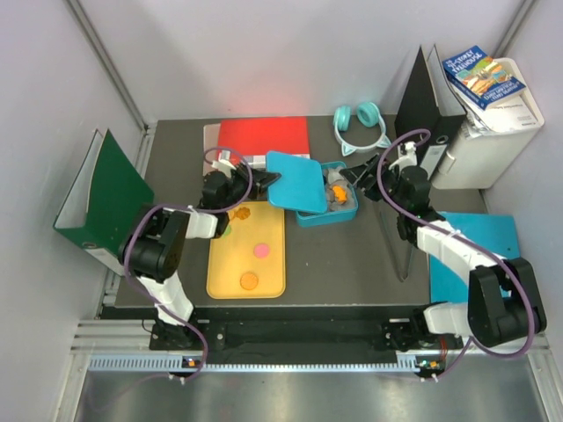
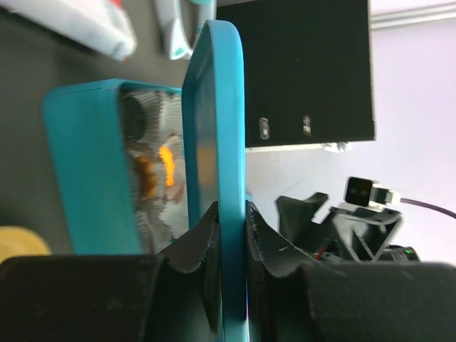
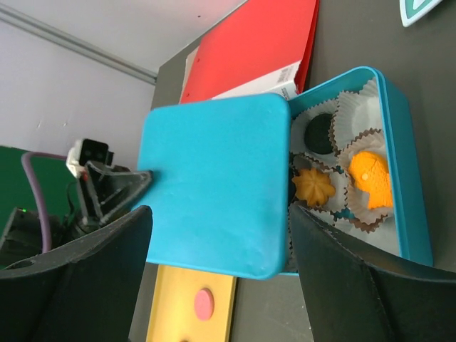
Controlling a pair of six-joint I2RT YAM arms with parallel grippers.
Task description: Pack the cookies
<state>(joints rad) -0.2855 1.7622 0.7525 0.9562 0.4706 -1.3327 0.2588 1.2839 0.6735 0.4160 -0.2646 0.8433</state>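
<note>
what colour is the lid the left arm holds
Turquoise; the lid shows best in the right wrist view.

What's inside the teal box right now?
Paper cups with a black cookie, a scalloped orange cookie and a bigger orange cookie. The lid, held by the left claw, covers the rest of the box.

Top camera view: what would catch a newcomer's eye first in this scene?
The left gripper pinches a blue lid by its edge, holding it partly over an open blue box at mid-table. Inside, an orange cookie sits among paper cups. Nearer, a yellow tray carries a pink cookie.
</note>
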